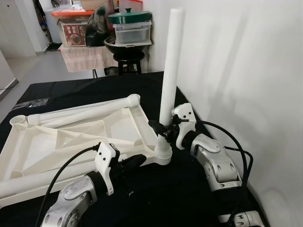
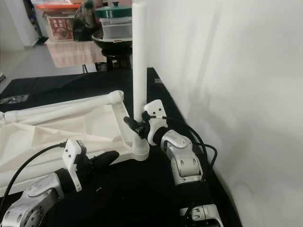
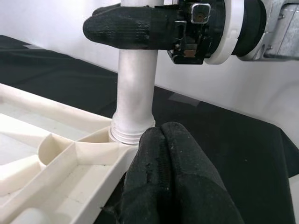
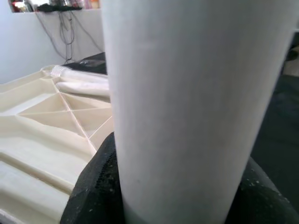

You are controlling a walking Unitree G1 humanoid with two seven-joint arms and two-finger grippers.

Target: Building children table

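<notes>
While clamped by right fingers (image 1: 159, 128): upright leg (image 1: 169, 71), wall (image 1: 236, 61) close beside.

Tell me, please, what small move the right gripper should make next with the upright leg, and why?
Probably keep twisting the upright leg down into its corner socket. The right gripper is clamped low on it, thread ridges show above the socket in the left wrist view, and the left gripper hovers shut near the tabletop edge.
</notes>
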